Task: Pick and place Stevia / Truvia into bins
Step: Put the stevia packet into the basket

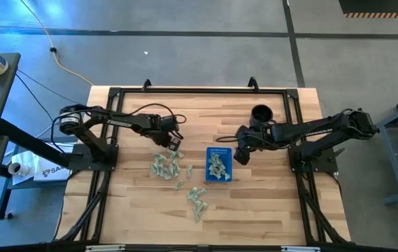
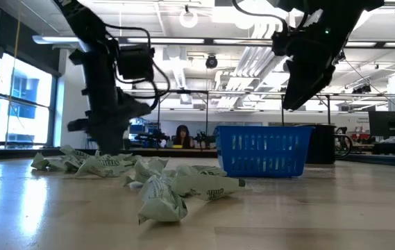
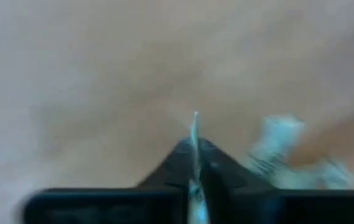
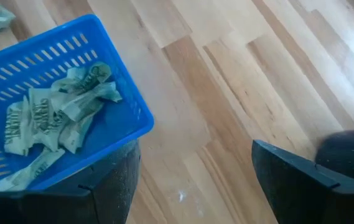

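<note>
Tray (image 1: 219,150) sits near table (image 1: 268,210) centre with several packets (image 1: 217,166) in it; mug (image 1: 260,114) at its 1 o'clock. Loose packets (image 1: 167,165) lie at the tray's 9 o'clock, more (image 1: 197,199) at its 7 o'clock. Left gripper (image 1: 173,142) sits at the loose pile's 12 o'clock, right gripper (image 1: 241,155) just at the tray's 3 o'clock.

Left hand (image 1: 173,142) pinched closed low over the table; right hand (image 1: 242,155) spread wide.

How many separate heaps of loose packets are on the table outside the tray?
2: one heap under the left gripper, one nearer the front edge, plus a stray packet between them. More lie in the blue tray.
</note>
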`<state>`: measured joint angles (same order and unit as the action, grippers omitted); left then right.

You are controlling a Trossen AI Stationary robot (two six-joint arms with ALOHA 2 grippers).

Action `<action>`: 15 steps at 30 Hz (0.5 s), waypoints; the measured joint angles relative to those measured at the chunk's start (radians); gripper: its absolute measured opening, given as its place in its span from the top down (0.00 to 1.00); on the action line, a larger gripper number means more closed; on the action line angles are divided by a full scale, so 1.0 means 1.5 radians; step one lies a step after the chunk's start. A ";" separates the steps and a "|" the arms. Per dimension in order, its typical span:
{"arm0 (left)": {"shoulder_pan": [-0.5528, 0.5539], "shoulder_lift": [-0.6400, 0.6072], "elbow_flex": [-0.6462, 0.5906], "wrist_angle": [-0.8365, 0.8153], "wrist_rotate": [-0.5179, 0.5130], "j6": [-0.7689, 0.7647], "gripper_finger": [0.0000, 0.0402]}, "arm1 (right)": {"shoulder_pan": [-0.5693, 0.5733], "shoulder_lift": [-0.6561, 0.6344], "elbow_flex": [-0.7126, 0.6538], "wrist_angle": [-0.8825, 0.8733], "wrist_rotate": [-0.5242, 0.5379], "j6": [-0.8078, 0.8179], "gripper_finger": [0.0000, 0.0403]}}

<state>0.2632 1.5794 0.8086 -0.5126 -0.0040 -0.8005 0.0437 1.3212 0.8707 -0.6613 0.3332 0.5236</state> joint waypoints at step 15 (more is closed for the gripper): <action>-0.039 0.011 0.309 0.187 0.158 0.335 0.93 | 0.058 -0.044 0.000 -0.100 0.096 0.038 0.27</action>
<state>0.2042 1.5966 1.2724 -0.2315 0.2335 -0.2984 0.1312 1.2558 0.8703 -0.8107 0.4772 0.5805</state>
